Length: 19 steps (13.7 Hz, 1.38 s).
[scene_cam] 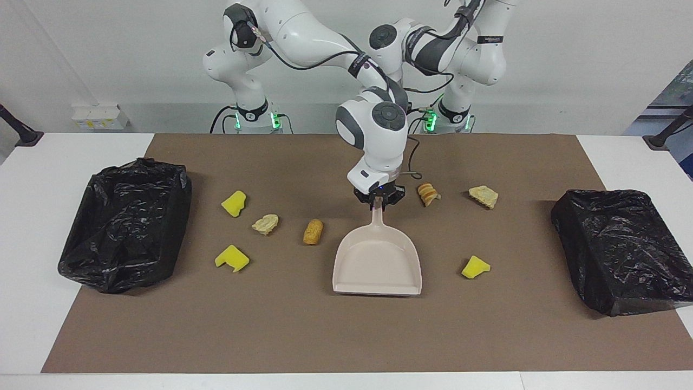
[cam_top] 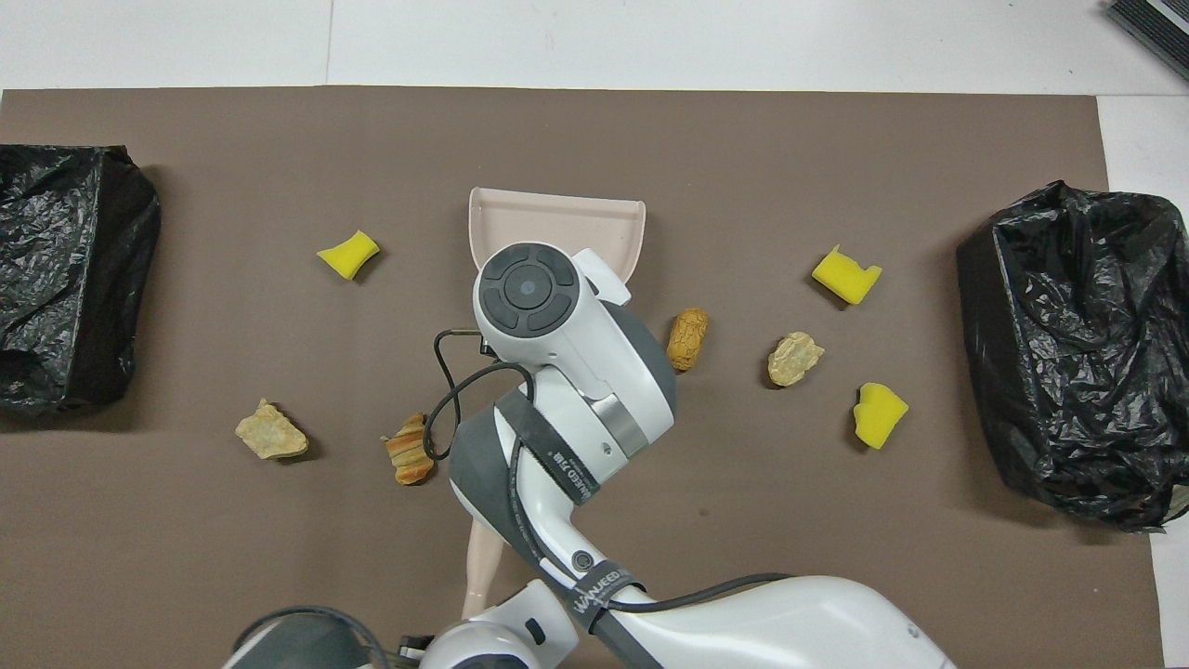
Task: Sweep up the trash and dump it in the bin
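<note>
The middle of the table (scene_cam: 32, 179) is taken up by the dustpan (scene_cam: 377, 260) and by the right hand (scene_cam: 378, 201) clamped on its handle, with that arm hung over the strip nearest the robots. The way to the bin (scene_cam: 127, 222) at the right arm's end is dotted with four scraps, the brown roll (scene_cam: 313, 231) just beside the pan's wall. Three more are scattered toward the other bin (scene_cam: 622, 249). A wide bare strip is left farther from the robots than the dustpan's lip. Passage under the arm is probably tight, though it is poorly seen from above.
</note>
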Each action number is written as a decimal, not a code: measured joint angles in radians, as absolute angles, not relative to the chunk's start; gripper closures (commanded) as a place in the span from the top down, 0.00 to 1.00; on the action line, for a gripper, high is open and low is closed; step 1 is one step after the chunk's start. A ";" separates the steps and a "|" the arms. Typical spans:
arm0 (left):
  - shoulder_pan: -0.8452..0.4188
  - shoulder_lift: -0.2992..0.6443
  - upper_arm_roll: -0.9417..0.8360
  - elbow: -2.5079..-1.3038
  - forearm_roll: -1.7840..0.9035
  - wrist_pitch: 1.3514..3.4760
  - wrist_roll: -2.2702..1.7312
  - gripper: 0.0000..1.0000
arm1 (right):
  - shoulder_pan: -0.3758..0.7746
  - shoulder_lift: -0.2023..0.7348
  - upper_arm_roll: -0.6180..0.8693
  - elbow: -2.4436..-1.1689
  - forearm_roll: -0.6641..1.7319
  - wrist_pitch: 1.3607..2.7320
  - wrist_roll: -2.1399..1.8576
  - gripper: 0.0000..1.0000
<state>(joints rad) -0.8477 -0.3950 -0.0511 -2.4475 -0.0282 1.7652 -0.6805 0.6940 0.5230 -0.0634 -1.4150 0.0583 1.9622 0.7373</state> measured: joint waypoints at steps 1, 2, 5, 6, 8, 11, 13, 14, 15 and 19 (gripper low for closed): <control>-0.798 -0.430 -0.051 -2.449 -0.018 1.716 -0.678 0.00 | 0.674 0.501 -0.064 -1.415 0.058 1.947 0.709 0.00; -0.748 -0.456 -0.050 -2.452 -0.004 1.678 -0.677 0.00 | 0.649 0.478 -0.064 -1.415 0.058 1.921 0.660 0.00; -0.580 -0.477 -0.050 -2.473 0.045 1.646 -0.699 0.00 | 0.551 0.418 -0.065 -1.417 0.058 1.824 0.461 0.00; -0.523 -0.474 -0.050 -2.479 0.068 1.646 -0.705 0.00 | 0.521 0.406 -0.066 -1.417 0.058 1.795 0.390 0.00; -0.403 -0.470 -0.050 -2.486 0.128 1.650 -0.712 0.00 | 0.475 0.390 -0.066 -1.420 0.057 1.747 0.222 0.00; -0.234 -0.467 -0.050 -2.493 0.165 1.690 -0.714 0.00 | 0.433 0.387 -0.067 -1.430 0.055 1.707 -0.066 0.00; -0.162 -0.451 -0.050 -2.507 0.166 1.716 -0.714 0.00 | 0.413 0.385 -0.067 -1.451 0.047 1.702 -0.251 0.00; -0.147 -0.431 -0.050 -2.514 0.166 1.731 -0.724 0.00 | 0.407 0.381 -0.067 -1.465 0.026 1.702 -0.354 0.00; -0.145 -0.403 -0.051 -2.520 0.166 1.760 -0.751 0.00 | 0.405 0.375 -0.067 -1.476 -0.005 1.702 -0.449 0.00; -0.178 -0.264 -0.073 -2.518 0.166 1.906 -0.812 0.00 | 0.409 0.350 -0.065 -1.512 -0.100 1.702 -0.724 0.00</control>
<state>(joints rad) -0.1778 -0.2642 -0.0729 -2.5177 0.1655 1.9063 -0.8117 0.4087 0.3497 -0.0652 -1.5122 -0.1001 1.7022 -0.7240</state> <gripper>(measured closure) 0.722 0.678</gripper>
